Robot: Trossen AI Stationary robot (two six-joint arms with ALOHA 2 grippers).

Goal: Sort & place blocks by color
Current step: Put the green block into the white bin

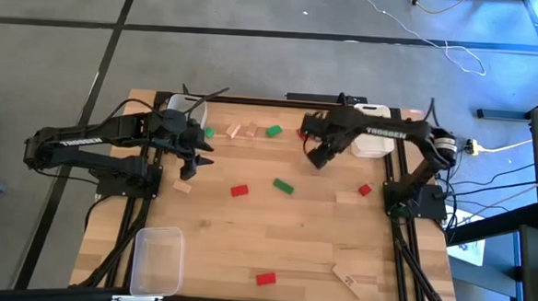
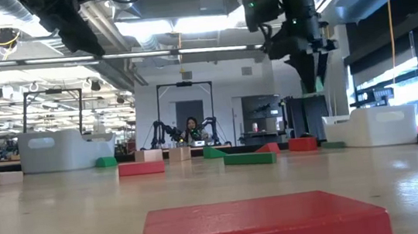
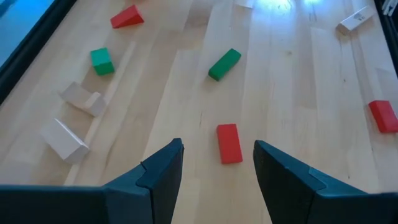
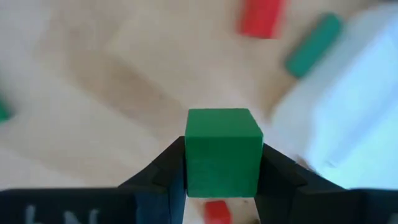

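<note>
Above blurred tabletop, right claw (image 4: 222,167) grips green cube (image 4: 222,149).

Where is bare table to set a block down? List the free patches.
Free: the wide stretch between the clear bin and the red block near the front edge, up to the green block mid-table. Crowded: the far edge, around the wood blocks and both arms.
</note>
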